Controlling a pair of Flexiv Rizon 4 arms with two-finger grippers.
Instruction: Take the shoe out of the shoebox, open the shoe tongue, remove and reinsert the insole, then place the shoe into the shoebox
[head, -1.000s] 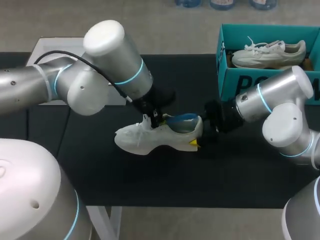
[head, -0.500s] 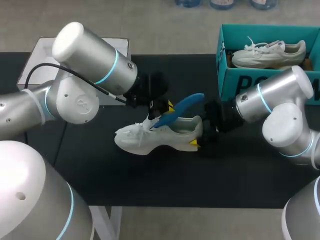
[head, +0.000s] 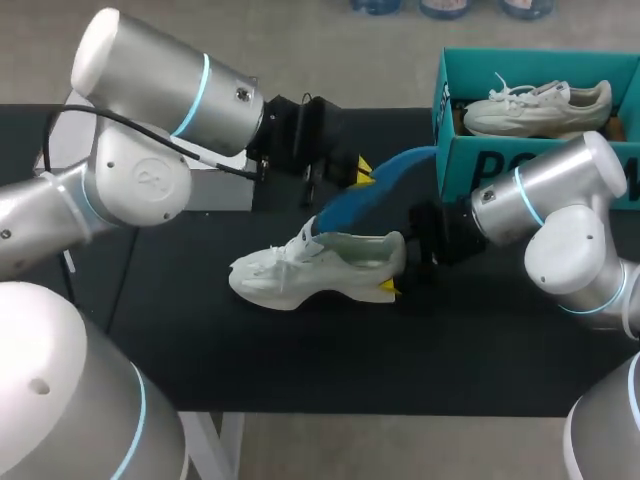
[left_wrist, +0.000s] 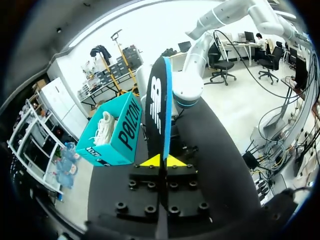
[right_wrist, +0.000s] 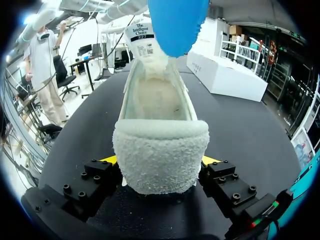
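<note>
shoes, count: two, both white. One shoe (head: 315, 268) stands on its sole near the middle of the table (head: 300, 370), toe toward the left edge, heel toward the right edge. The second shoe (head: 535, 105) lies inside the shoebox.
shoebox, count: one, teal shoebox (head: 480, 165) at the table's far right corner, open on top.
insole, count: one, blue insole (head: 375, 185), in the air above the shoe's opening, slanting up toward the shoebox.
white box, count: one, white box (head: 218, 190) at the far left corner, partly hidden by the left arm.
grippers, count: two.
change vs 1.0 s ago: the insole then lay inside the shoe; now it is lifted almost wholly out.
change vs 0.5 s ago: the left arm has drawn back toward the far edge and the insole has risen with it. The shoe and the right arm have not shifted.
left gripper (left_wrist: 161, 161): pressed together on the insole's edge, a yellow tip on each face; the insole stands edge-on straight ahead of the fingers.
insole lower end: just over the tongue; contact with the shoe cannot be told.
right gripper (right_wrist: 159, 161): clamped on the shoe's heel from two sides, low on the table; the opening runs away ahead of it.
</note>
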